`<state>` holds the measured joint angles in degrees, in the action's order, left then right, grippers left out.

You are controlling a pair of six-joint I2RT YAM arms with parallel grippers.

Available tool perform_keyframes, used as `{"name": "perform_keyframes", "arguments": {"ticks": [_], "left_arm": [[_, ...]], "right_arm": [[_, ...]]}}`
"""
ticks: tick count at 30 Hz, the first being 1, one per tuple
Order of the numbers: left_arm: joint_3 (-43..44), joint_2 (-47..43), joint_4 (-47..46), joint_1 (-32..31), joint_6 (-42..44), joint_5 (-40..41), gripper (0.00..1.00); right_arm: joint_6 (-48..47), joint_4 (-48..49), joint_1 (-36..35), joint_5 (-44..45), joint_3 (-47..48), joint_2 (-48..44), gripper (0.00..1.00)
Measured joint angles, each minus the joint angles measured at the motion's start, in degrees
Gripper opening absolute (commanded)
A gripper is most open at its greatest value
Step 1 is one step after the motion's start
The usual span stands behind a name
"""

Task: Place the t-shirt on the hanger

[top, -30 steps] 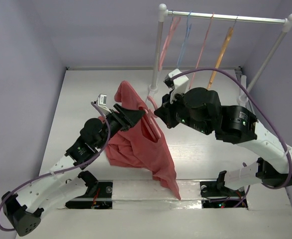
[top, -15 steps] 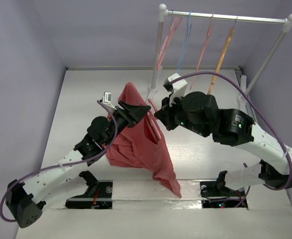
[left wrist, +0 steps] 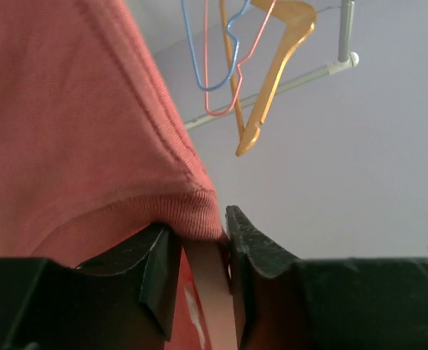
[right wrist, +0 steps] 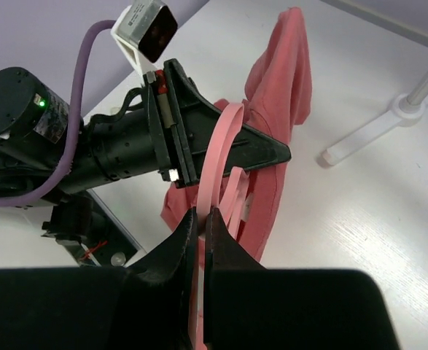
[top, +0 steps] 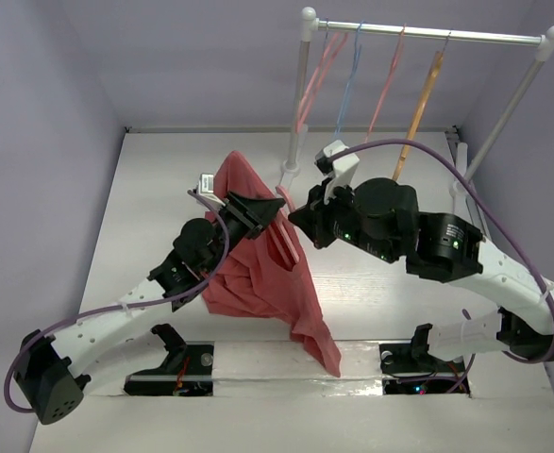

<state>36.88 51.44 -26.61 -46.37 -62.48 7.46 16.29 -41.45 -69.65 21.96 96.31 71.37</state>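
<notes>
Top view, L to R: left arm (top: 125, 311) runs from the lower-left corner up toward frame centre. At its end the left gripper (top: 277, 202) sits just left of centre, tips pointing right, pushed into the upper part of the t-shirt (top: 258, 278). Left wrist view: jaws drawn in narrow, pinching the shirt's ribbed edge, w/ a pale pink strip of the hanger (left wrist: 208, 292) in the same gap. Can't tell how firm the clamp is.

The t-shirt is at frame centre, held up above the white table (top: 163, 170). Bunched peak at upper centre; cloth drapes down & right to a pointed tail near the bottom-centre table edge. Can't tell whether the lower folds touch the table.

Just right of the shirt is the right gripper (top: 295, 215), tips pointing left, facing the left one & v. near it. Right wrist view: fingers pressed together on the thick pink strip, which arcs up from the tips across the left claw's black finger. A 2nd pink strip runs beside it, against the cloth.

Right arm (top: 465, 250) comes in from the lower right.

Upper right: rack rail (top: 428, 33) w/ thin pink wire hangers (top: 322, 66), a blue wire hanger (top: 350, 80) & an orange-tan hanger (top: 426, 85), all above the shirt. Rack base (top: 289, 172) sits just right of the shirt's peak.
</notes>
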Motion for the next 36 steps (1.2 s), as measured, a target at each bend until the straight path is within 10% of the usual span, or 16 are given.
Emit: {"name": "perform_keyframes", "arguments": {"ticks": [4, 12, 18, 29, 36], "left_arm": [[-0.59, 0.39, -0.61, 0.39, -2.56, 1.75, 0.0], [-2.4, -1.51, -0.72, -0.07, -4.13, 1.95, 0.0], [-2.34, -2.23, -1.07, -0.17, -4.68, 1.79, 0.0], [0.87, -1.46, -2.01, -0.17, -5.18, 1.57, 0.0], [0.87, -1.07, -2.38, -0.17, -6.64, 1.55, 0.0]], "right_arm": [[0.59, 0.81, -0.09, -0.7, -2.1, -0.2, 0.0], [2.29, 6.47, -0.11, -2.43, -9.16, -4.94, 0.67], [3.28, 11.61, -0.07, -3.17, -19.98, -14.27, 0.89], [5.66, 13.4, -6.82, 3.23, -30.6, -8.72, 0.9], [7.37, 13.42, -13.4, 16.0, -30.8, -3.34, 0.55]]}}
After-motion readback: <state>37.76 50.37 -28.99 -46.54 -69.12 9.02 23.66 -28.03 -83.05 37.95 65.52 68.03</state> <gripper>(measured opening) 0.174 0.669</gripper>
